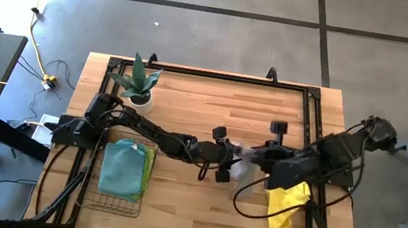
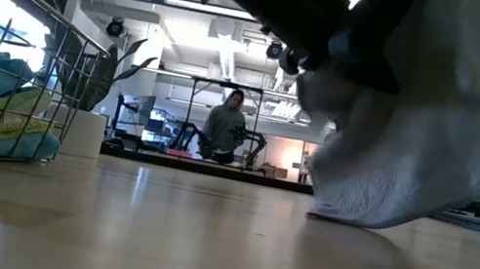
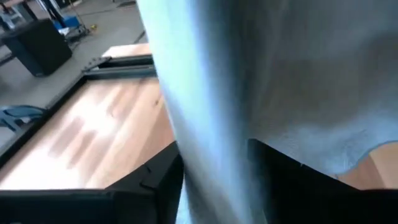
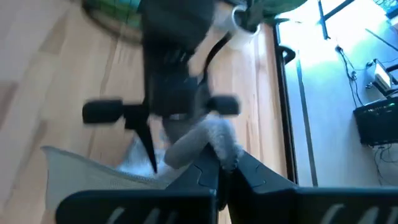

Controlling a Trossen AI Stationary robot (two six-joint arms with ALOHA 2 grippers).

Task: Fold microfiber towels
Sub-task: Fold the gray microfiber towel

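Observation:
A pale grey microfiber towel (image 1: 241,168) hangs at the table's middle between my two grippers; its lower end (image 2: 345,212) rests on the wood. My right gripper (image 4: 222,171) is shut on its bunched top. My left gripper (image 3: 214,186) comes level from the table's left, and the hanging cloth (image 3: 280,74) fills the gap between its fingers. A yellow towel (image 1: 287,206) lies crumpled on the table under my right arm. Teal and green towels (image 1: 126,167) lie stacked in the wire basket (image 1: 89,194). My right gripper pinches a bunched fold at the towel's top (image 4: 211,140) between its two fingers, slanting down from the table's right. The towel hangs slack below it, lower end on the table. My left gripper has a gathered band of the hanging towel (image 3: 205,124) between its two fingers (image 3: 158,180), which are still closing on it. It comes nearly level from the table's left, below the right gripper's hold.
The wire basket stands at the near left, and a potted plant (image 1: 140,87) stands behind it at the far left. Bare wood (image 1: 213,103) lies toward the far edge and along the near edge. A person (image 2: 224,128) stands in the room behind the table.

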